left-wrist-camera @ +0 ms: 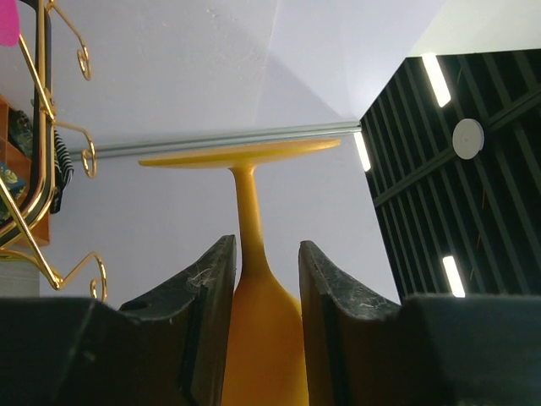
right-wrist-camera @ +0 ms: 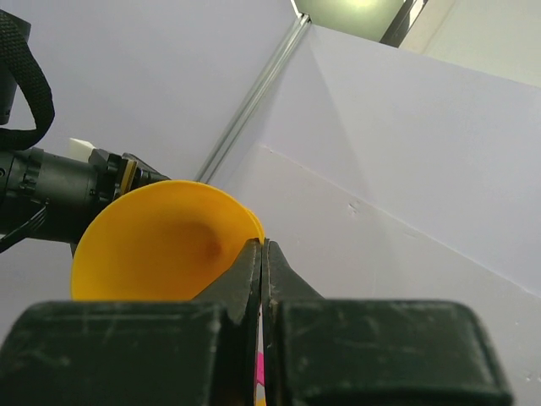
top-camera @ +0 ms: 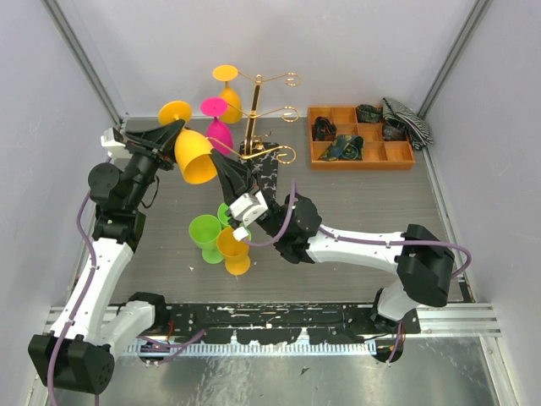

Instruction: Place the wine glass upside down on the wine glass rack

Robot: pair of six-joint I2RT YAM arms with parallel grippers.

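An orange wine glass (top-camera: 196, 155) is held in the air to the left of the gold wine glass rack (top-camera: 253, 118), foot up and to the left, bowl mouth down and to the right. My left gripper (top-camera: 175, 135) is closing on it where stem meets bowl; in the left wrist view the gripper (left-wrist-camera: 264, 245) flanks the glass (left-wrist-camera: 254, 330), and the rack's hooks (left-wrist-camera: 40, 127) show at left. My right gripper (top-camera: 219, 160) is shut on the bowl's rim; in the right wrist view the gripper (right-wrist-camera: 263, 244) pinches the rim of the bowl (right-wrist-camera: 156, 249).
A yellow glass (top-camera: 226, 85) and a pink glass (top-camera: 217, 125) hang on the rack, which stands on a black speckled base (top-camera: 269, 162). Two green glasses (top-camera: 205, 233) and another orange glass (top-camera: 234, 248) stand on the table. An orange compartment tray (top-camera: 361, 158) sits back right.
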